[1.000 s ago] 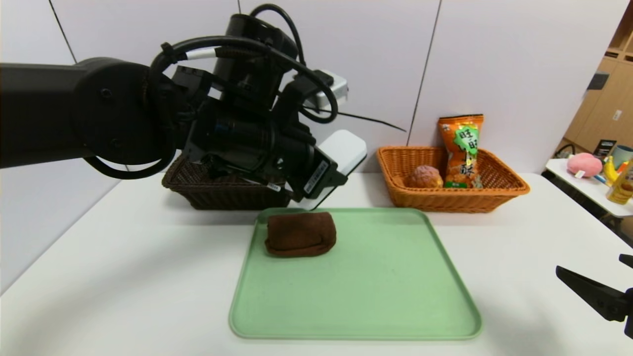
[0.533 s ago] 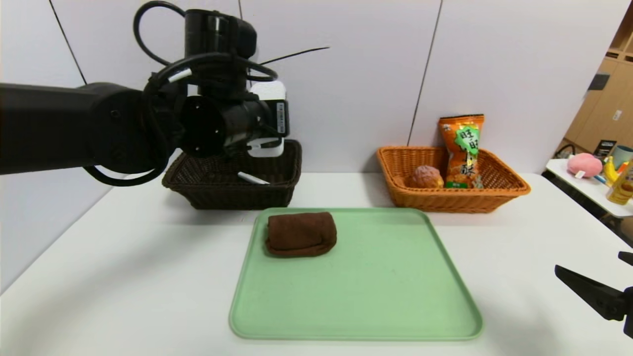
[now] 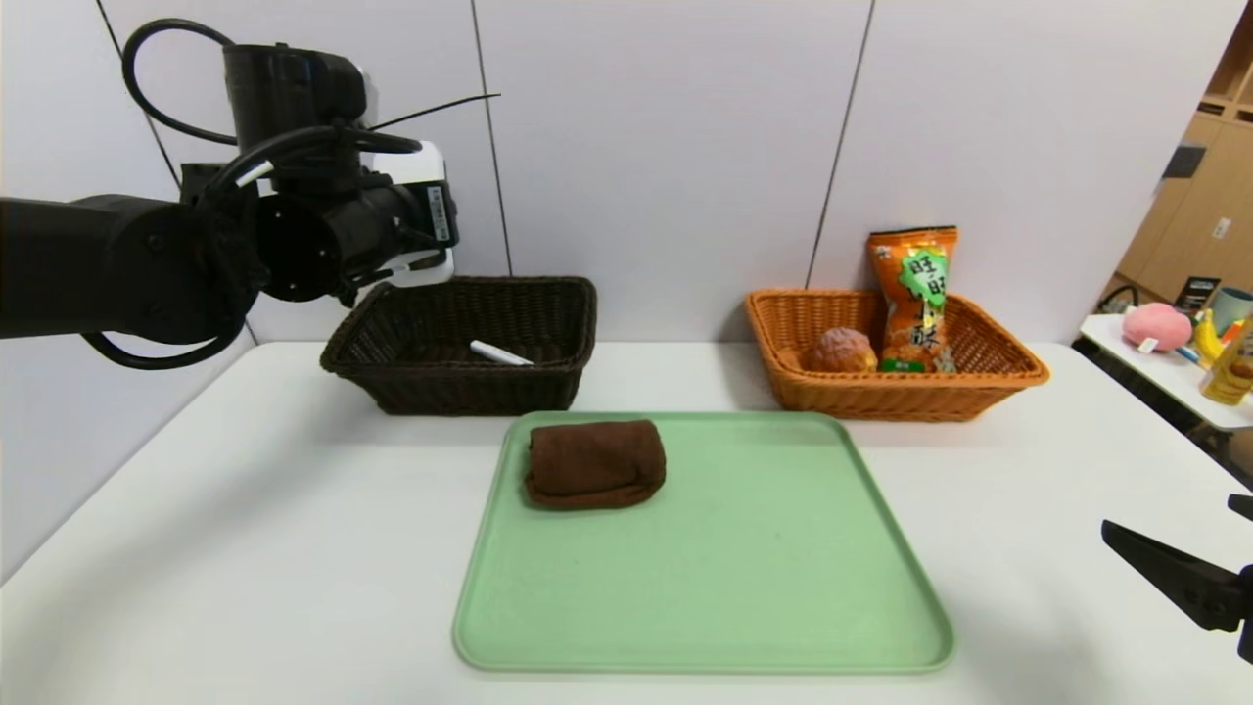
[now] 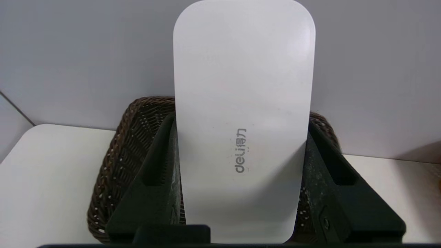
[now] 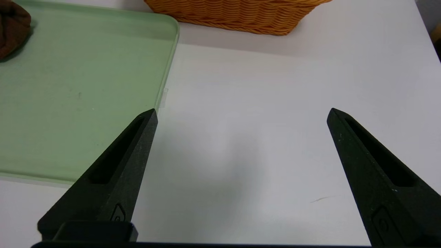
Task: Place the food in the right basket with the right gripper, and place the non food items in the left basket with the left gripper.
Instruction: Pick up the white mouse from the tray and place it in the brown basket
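My left gripper is raised above the back left corner of the dark brown left basket and is shut on the flat white box. In the left wrist view the white box sits clamped between both black fingers, with the dark basket below. A white pen lies inside that basket. The folded brown towel rests on the green tray. The orange-tan right basket holds the snack bag and the bun. My right gripper hangs open over bare table at the front right.
The white table carries both baskets along the back wall, with the tray in front of them. A side table with toys and bottles stands at the far right. In the right wrist view the tray's corner and the orange basket lie ahead.
My left arm has swung left and upward with the white box, from just behind the tray to above the dark basket's left side, uncovering the basket and pen. The right arm has not moved.
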`<action>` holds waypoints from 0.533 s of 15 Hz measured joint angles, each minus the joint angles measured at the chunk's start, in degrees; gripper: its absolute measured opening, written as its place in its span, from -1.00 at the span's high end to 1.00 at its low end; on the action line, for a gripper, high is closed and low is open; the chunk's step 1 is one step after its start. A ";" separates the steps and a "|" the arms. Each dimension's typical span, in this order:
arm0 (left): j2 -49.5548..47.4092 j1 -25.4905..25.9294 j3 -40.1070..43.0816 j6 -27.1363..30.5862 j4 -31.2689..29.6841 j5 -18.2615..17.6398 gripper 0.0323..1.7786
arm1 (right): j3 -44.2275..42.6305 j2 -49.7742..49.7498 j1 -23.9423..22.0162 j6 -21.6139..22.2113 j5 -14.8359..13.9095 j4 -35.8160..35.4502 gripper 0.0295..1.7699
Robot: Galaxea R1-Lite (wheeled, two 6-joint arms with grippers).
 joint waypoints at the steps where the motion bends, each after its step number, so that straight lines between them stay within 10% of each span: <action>1: 0.05 1.54 0.89 -0.17 -0.29 -1.07 -0.09 | 0.00 -0.05 0.00 0.02 -0.02 0.01 -0.92; 8: 6.58 4.88 5.62 2.94 -12.64 -4.18 -0.09 | 0.46 -0.13 0.00 -0.26 -0.09 0.01 -0.92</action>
